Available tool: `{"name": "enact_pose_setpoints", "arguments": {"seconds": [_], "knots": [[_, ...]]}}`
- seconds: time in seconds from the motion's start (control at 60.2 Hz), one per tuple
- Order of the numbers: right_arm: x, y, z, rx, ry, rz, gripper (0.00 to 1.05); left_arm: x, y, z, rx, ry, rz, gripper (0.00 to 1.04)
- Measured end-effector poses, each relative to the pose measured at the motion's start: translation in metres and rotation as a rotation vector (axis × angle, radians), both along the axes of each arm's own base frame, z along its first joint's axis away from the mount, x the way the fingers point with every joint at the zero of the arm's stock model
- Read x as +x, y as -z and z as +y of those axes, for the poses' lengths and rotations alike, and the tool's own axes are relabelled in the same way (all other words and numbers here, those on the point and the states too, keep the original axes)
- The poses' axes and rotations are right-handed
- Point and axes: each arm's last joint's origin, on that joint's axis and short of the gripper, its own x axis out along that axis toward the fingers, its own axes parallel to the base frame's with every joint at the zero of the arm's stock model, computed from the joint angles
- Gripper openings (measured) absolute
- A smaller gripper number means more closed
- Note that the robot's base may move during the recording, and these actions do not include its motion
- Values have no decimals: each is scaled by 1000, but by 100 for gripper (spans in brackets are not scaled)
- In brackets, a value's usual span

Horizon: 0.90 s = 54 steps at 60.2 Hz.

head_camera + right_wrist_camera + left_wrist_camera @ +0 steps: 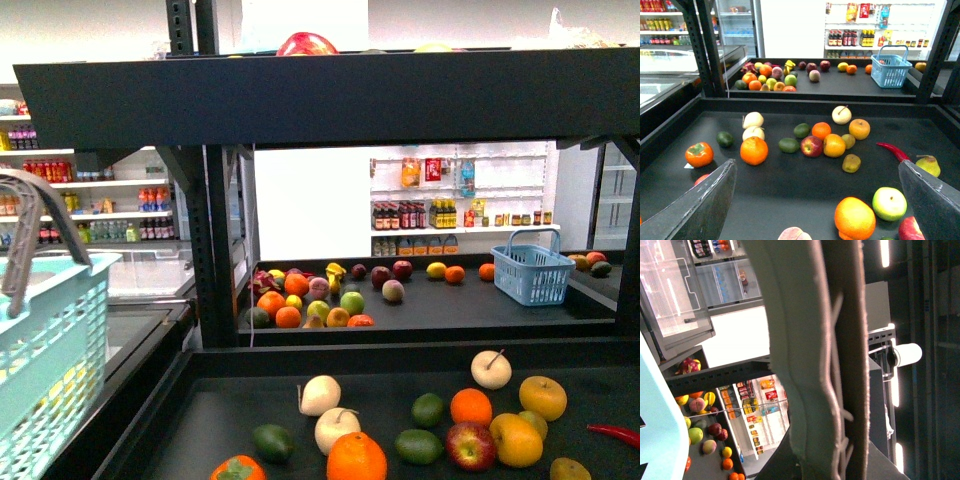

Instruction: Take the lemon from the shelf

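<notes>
The right tool (817,200) hangs wide open over the near tier of the shelf (790,192), its two dark fingers (695,205) spread far apart with nothing between them. Just below that gap lie an orange-yellow fruit (855,218), a pale green apple (889,203) and a pinkish fruit at the very edge. Further out on the same tier sit a mandarin (754,150), a persimmon (699,154), a red apple (811,146), two white pears, dark avocados and a red chilli (892,151).

I cannot pick out the lemon for certain; a small yellow fruit (436,270) rests on the far tier, beside an orange one, near a blue basket (532,268), well apart from the tool.

The left wrist view is filled by a pale, worn grey handle (810,360) right against the lens, so I cannot tell how the left tool stands. A mint-green basket (45,370) shows at the left in the front view.
</notes>
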Motion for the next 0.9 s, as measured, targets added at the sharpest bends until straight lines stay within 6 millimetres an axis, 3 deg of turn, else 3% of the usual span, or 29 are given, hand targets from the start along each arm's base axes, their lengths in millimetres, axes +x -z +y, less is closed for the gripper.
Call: {"name": "enact_pose_setpoints", "arguments": {"seconds": [0.249,0.565,0.897], "knots": [[0,0,0,0,0,0,97,4,22,21,37,116,-7,8],[0,0,0,0,0,0,97,16,31,37,46,192,-28,8],[0,0,0,0,0,0,97,16,47,51,64,201,-38,8]]}}
